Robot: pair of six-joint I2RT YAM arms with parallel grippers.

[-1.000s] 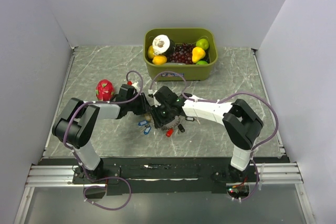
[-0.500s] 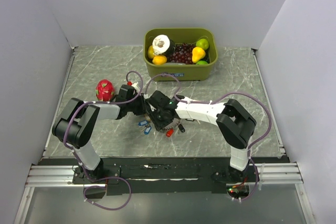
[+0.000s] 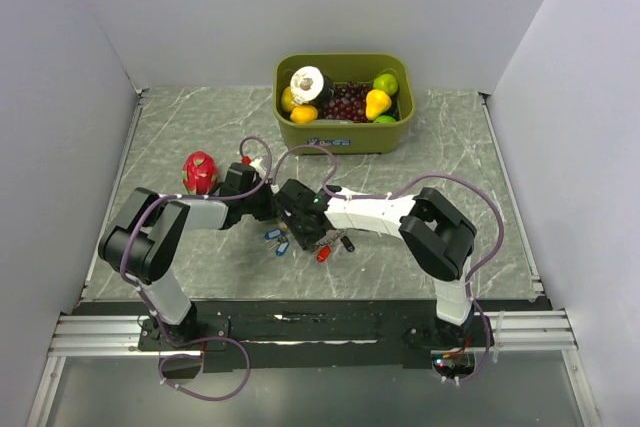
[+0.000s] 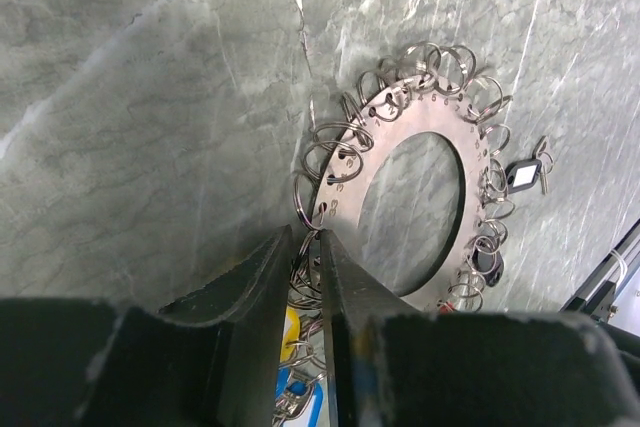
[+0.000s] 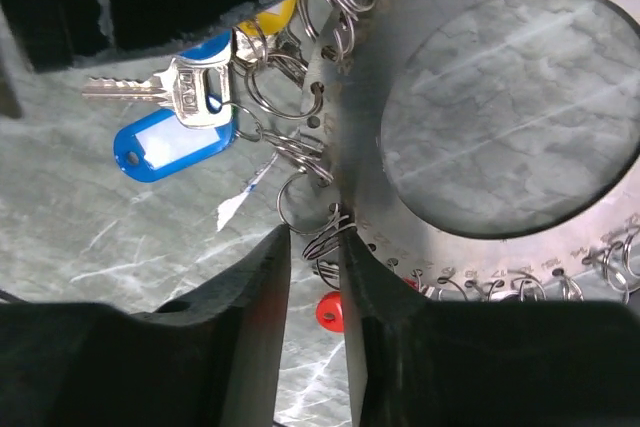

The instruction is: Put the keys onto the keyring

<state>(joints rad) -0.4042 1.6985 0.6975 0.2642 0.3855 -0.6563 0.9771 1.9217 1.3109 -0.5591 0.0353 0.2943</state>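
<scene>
At mid-worktop [image 3: 180,137]: there was the keyring [image 4: 398,119], a flat grey disc with a wide hole and wire loops crowding its rim, sitting right between the two arms.
Keys [image 5: 185,87]: a silver one with a blue head and a blue tag [image 5: 165,142] hung off rim loops, and a red head [image 5: 328,312] peeked out just under the rim. Whether every key was already threaded could not be told.
Left gripper [image 4: 308,237]: its jaws were drawn almost together, just a thin slit, with the rim loops in their mouth. By the look of it they were pinched on the keyring's edge.
Right gripper [image 5: 312,242]: its jaws were likewise nearly closed, with one wire loop caught between the tips.
Deciding relation: the disc spread away ahead of both pairs of jaws, up and to the right in each wrist view. The hanging keys lay up and to the left of the right jaws. Both arms had met on one short stretch of rim, so neither was the nearer. Any threading would likely turn on that single loop at the right tips.
Top view: it showed the two wrists nose to nose, with blue, red and black bits beside them, but the disc itself was mostly hidden under the grippers.
Left wrist view: it showed the whole disc and its hole, but barely any keys.
Right wrist view: it showed the keys and the caught loop sharply, but the disc was cut off.
</scene>
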